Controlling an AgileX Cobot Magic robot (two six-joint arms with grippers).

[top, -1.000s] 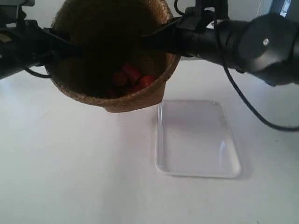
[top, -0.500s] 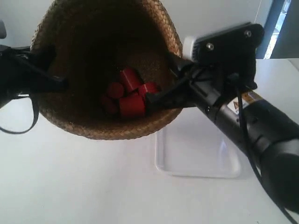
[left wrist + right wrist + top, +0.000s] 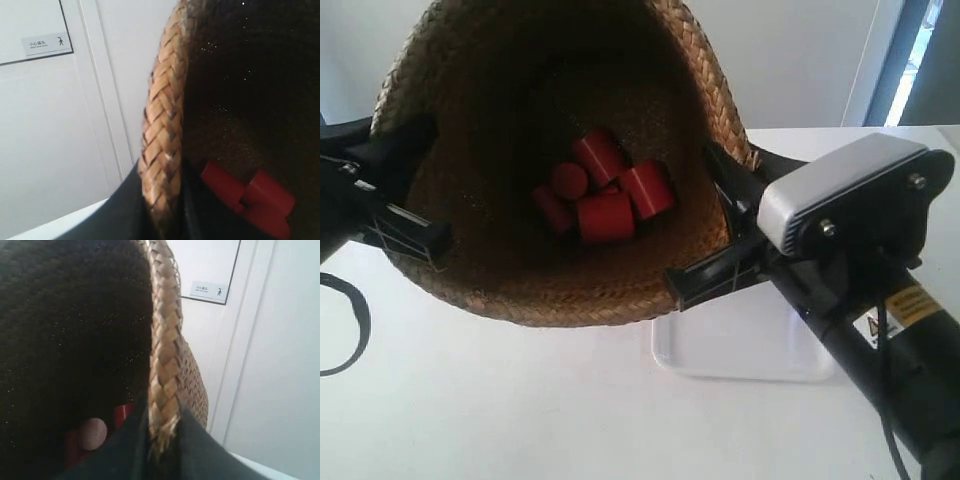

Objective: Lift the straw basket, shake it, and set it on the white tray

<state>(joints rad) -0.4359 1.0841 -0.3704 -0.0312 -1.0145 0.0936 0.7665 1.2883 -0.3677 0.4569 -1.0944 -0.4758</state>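
Note:
The straw basket (image 3: 560, 280) hangs in the air, tipped so its dark inside faces the exterior camera, with several red cylinders (image 3: 602, 190) at its bottom. My left gripper (image 3: 162, 200) is shut on the braided rim (image 3: 162, 130), one jaw outside and one inside. My right gripper (image 3: 162, 435) is shut on the opposite rim (image 3: 162, 355) the same way. In the exterior view the arms hold the rim at the left (image 3: 415, 235) and the right (image 3: 705, 280). The white tray (image 3: 750, 355) lies on the table below, mostly hidden by basket and arm.
The white table (image 3: 490, 410) stretches under the basket. The arm at the exterior view's right, with its grey camera box (image 3: 845, 205), crosses over the tray. A black cable (image 3: 345, 335) loops at the left. A white wall and door lie behind.
The basket has come nearer and tilted toward the exterior camera, showing more of its inside. The red cylinders have shifted. The arm at the view's right has come lower and nearer.

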